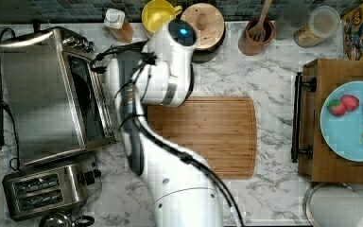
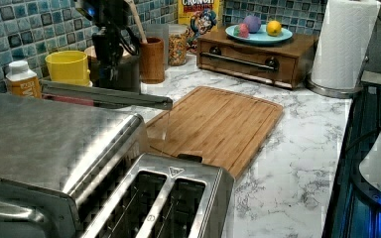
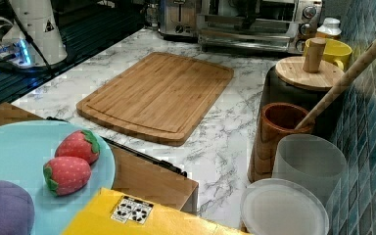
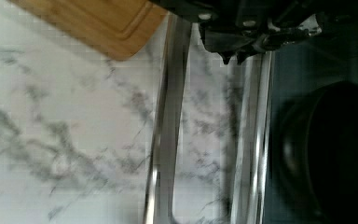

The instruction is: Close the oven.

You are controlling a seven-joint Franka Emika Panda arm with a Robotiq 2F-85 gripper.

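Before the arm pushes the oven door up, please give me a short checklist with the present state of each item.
1. Oven door open, needing the push: ok, it is tilted partway up.
2. Gripper near the door handle: ok, close beside the bar in the wrist view.
3. Fingers around the handle: no.
4. Nothing resting on the door: ok.
5. Cutting board out of the door's swing: ok, it lies flat on the counter.
6. Toaster out of the way: ok, it stands beside the oven.
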